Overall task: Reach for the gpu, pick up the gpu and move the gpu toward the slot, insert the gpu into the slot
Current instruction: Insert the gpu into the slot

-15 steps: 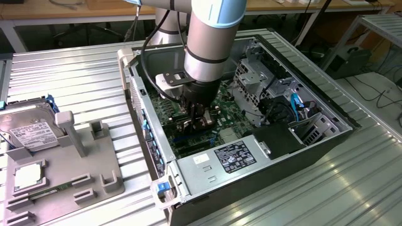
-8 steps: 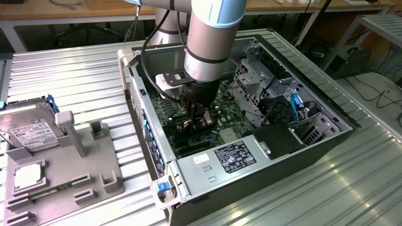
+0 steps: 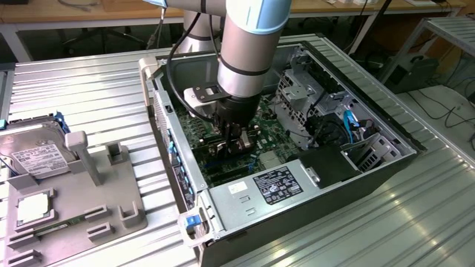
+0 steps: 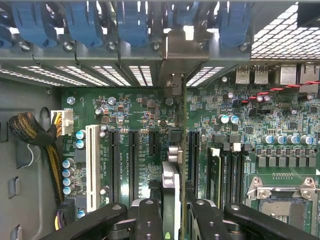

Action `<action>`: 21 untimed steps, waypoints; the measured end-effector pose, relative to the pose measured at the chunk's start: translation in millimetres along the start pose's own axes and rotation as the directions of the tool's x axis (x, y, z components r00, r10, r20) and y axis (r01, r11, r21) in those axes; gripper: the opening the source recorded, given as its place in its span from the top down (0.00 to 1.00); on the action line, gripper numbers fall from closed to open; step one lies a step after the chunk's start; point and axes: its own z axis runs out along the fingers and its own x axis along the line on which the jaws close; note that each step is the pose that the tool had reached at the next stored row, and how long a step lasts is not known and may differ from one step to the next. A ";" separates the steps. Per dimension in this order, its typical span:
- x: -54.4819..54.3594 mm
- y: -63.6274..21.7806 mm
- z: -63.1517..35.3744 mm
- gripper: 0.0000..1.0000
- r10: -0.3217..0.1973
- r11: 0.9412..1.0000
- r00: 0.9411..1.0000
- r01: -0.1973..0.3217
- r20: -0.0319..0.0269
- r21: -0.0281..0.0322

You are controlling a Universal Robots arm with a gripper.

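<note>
jaws (image 4: 174,210) clamping gpu (image 4: 183,150) edge-on, upright over motherboard (image 4: 140,115)

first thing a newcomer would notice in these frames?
The thick silver robot arm plunging into the open grey computer case, its black tool low over the green motherboard. In the wrist view the tool grips a thin dark circuit card, the gpu, edge-on. Outside the case, a boxy silver hard drive with a white label sits at the exterior view's left.
</note>
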 end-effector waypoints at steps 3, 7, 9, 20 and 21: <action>0.0 0.0 0.2 0.73 0.000 1.000 1.000 0.000 0.000 0.000; -0.1 0.0 0.2 0.73 0.000 1.000 1.000 0.000 0.000 0.000; 0.0 0.1 1.6 0.73 0.000 1.000 1.000 0.000 0.000 0.000; -0.6 0.8 8.6 0.72 0.000 1.000 1.000 0.000 0.004 0.001; -0.4 0.9 7.4 0.72 0.000 1.000 1.000 0.000 0.002 0.002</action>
